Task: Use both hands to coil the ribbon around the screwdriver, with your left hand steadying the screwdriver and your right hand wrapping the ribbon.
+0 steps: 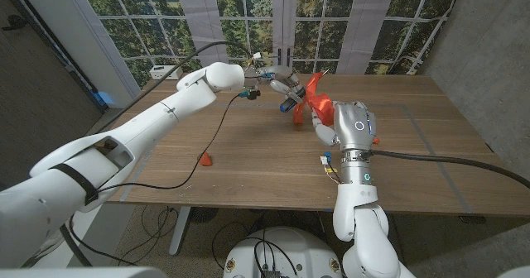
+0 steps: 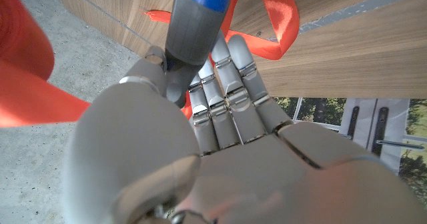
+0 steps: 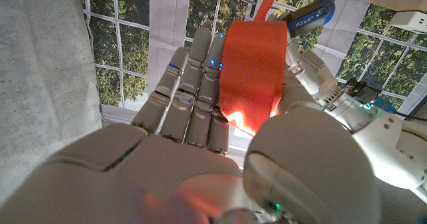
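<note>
While one screwdriver [image 1: 291,104] sits in left hand [image 1: 280,83] | one ribbon [image 1: 318,103], seemingly right hand [image 1: 348,126]

Your left hand [image 1: 277,81] reaches in from the left to the far middle of the desk [image 1: 414,158], with the screwdriver [image 1: 290,106] in it. Your right hand [image 1: 352,125] sits just right of it, nearer you, the ribbon [image 1: 319,103] between the two hands. A small cone [image 1: 205,159] lies on the desk well to the left, nearer you.
</note>
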